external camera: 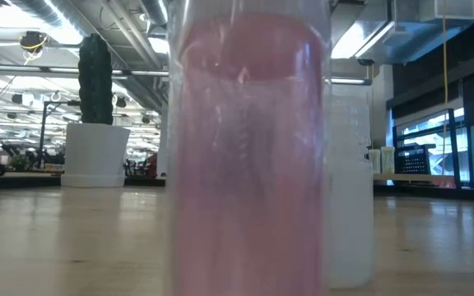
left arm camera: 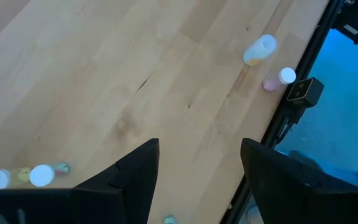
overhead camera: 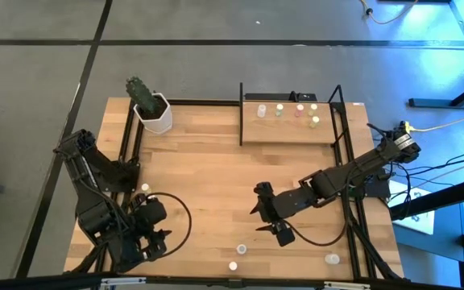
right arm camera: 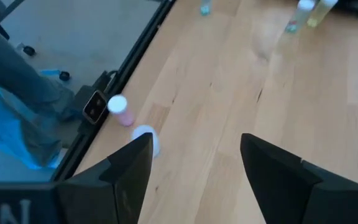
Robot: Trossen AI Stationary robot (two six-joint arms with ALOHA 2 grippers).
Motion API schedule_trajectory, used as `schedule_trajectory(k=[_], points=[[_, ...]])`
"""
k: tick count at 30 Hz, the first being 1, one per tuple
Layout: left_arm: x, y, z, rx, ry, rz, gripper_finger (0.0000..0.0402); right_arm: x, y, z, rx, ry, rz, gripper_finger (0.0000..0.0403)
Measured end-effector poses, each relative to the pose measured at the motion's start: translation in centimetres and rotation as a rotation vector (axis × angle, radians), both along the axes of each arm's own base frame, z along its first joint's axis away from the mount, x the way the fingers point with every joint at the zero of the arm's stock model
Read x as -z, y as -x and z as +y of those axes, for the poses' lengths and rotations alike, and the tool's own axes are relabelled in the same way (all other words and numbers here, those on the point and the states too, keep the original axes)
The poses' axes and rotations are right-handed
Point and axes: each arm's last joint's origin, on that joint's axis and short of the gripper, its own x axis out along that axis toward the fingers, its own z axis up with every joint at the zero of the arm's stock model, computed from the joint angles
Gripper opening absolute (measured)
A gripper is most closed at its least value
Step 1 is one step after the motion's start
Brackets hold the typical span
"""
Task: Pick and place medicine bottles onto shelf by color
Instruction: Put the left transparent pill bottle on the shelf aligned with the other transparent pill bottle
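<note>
Hovering with fingers wide and empty, the right gripper should descend squarely over the pink bottle, avoiding its white neighbour; left gripper waits, also spread

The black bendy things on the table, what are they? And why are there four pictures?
They are two robot arms. Each ends in a gripper with two fingers for picking things up. The top picture looks straight down: the left gripper is near the front corner, the right gripper nearer the middle. Both are open and hold nothing.

One camera sits on the tabletop, so a pink bottle right in front of it looks huge. The other two cameras ride on the arms' wrists and look past their own fingers.

On the table lie tiny medicine bottles, with more already on the small shelf at the back. The plant pot is just standing there.
</note>
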Motion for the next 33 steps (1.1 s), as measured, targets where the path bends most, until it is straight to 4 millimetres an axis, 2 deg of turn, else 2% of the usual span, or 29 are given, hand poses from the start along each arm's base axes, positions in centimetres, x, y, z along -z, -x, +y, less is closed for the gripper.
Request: schedule_trajectory(k=[8, 13, 21, 27, 33], points=[[-0.1, -0.1, 0.1, -0.012, -0.032, -0.037, 0.0220, 0.4, -0.1, 1.0, -0.028, -0.003, -0.008, 0.0245], [-0.1, -0.2, 0.2, -0.017, -0.043, -0.052, 0.0220, 2.1, -0.8, 2.2, -0.117, 0.080, -0.009, 0.0245], [-0.1, -0.2, 0.2, -0.011, -0.045, -0.048, 0.0220, 5.9, -2.4, 3.1, -0.127, 0.121, 0.081, 0.0245], [-0.1, -0.1, 0.2, -0.009, -0.045, -0.046, 0.0220, 8.0, -3.6, 4.1, -0.183, 0.075, 0.097, 0.0245], [-0.1, -0.1, 0.1, -0.008, -0.043, -0.044, 0.0220, 9.8, -4.6, 4.6, -0.221, 0.100, 0.075, 0.0245]])
